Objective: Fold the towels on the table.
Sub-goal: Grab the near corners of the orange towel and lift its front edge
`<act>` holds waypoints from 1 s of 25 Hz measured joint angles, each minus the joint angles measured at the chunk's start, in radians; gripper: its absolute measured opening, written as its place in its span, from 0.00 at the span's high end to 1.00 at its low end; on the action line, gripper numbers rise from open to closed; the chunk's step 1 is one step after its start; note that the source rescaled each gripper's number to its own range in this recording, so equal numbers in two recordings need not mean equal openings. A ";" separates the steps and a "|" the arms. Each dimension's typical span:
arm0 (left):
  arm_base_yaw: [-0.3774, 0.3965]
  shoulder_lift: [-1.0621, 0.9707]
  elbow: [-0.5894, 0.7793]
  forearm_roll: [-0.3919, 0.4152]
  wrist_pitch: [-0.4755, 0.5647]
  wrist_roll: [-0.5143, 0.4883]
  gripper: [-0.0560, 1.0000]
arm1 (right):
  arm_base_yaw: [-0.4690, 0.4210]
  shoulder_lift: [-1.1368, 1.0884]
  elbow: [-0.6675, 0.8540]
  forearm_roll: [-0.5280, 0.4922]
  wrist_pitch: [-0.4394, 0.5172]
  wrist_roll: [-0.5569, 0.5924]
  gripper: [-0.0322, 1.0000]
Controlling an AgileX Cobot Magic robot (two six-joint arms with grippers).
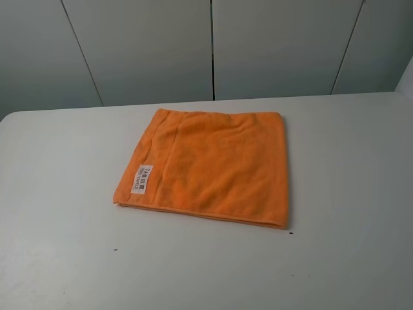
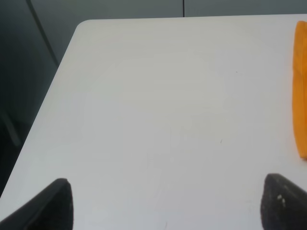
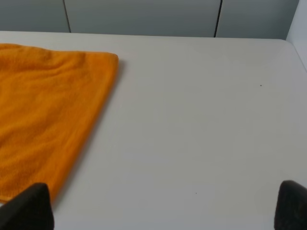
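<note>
The orange towel [image 1: 210,165] lies flat on the white table [image 1: 348,194] at its middle, doubled over in layers, with a small white label [image 1: 143,179] near its left edge. Neither gripper shows in the exterior high view. My left gripper [image 2: 168,205] is open and empty over bare table, with the towel's edge [image 2: 301,86] off to one side of it. My right gripper [image 3: 160,208] is open and empty. One of its fingertips [image 3: 29,207] overlaps the towel in view, from high above the table.
A grey panelled wall [image 1: 213,45] stands behind the table. The table's rounded far left corner [image 2: 86,24] and its left edge show in the left wrist view. A tiny dark speck [image 1: 290,232] lies just in front of the towel.
</note>
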 joint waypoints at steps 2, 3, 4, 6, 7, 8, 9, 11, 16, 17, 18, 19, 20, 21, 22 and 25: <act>0.000 0.000 0.000 0.000 0.000 0.000 0.00 | 0.000 0.000 0.000 0.000 0.000 0.000 0.00; 0.000 0.000 0.000 0.000 0.000 0.000 0.00 | 0.000 0.000 0.000 0.000 0.000 0.000 0.00; 0.000 0.000 0.000 0.000 0.000 0.000 0.00 | 0.000 0.000 0.000 0.000 0.000 0.000 0.00; 0.000 0.000 0.000 0.000 0.000 0.000 0.00 | 0.000 0.000 0.000 0.000 0.000 0.000 0.00; 0.000 0.000 0.000 0.000 0.000 0.000 0.00 | 0.000 0.000 0.000 0.000 0.000 0.000 0.00; 0.000 0.000 0.000 0.000 0.000 0.000 0.00 | 0.000 0.000 0.000 0.000 0.000 0.000 0.00; 0.000 0.000 0.000 0.000 0.000 0.000 0.00 | 0.000 0.000 0.000 0.000 0.000 0.000 0.00; 0.000 0.000 0.000 0.000 0.000 0.000 0.00 | 0.000 0.000 0.000 0.000 0.000 0.000 0.00; 0.000 0.000 0.000 0.000 0.000 0.000 0.00 | 0.000 0.000 0.000 0.000 0.000 0.000 0.00; 0.000 0.000 0.000 0.000 0.000 0.000 0.00 | 0.000 0.000 0.000 0.000 0.000 0.000 0.00; 0.000 0.000 0.000 0.000 0.000 0.000 0.00 | 0.000 0.000 0.000 0.000 0.000 0.000 0.00; 0.000 0.000 0.000 -0.002 -0.003 0.000 0.00 | 0.000 0.000 0.000 0.000 0.000 0.000 0.00; 0.000 0.000 0.000 -0.009 -0.010 0.010 0.00 | 0.000 0.000 0.000 0.000 0.000 0.000 0.00; -0.002 0.000 0.000 -0.013 -0.018 0.021 0.00 | 0.000 0.000 0.000 0.000 0.000 0.000 0.00; -0.002 0.000 -0.004 -0.017 -0.024 0.029 0.00 | 0.000 0.000 0.000 0.000 0.000 0.000 0.00; -0.004 0.001 -0.011 -0.037 -0.066 0.084 0.00 | 0.000 0.000 0.000 0.000 0.000 0.000 0.00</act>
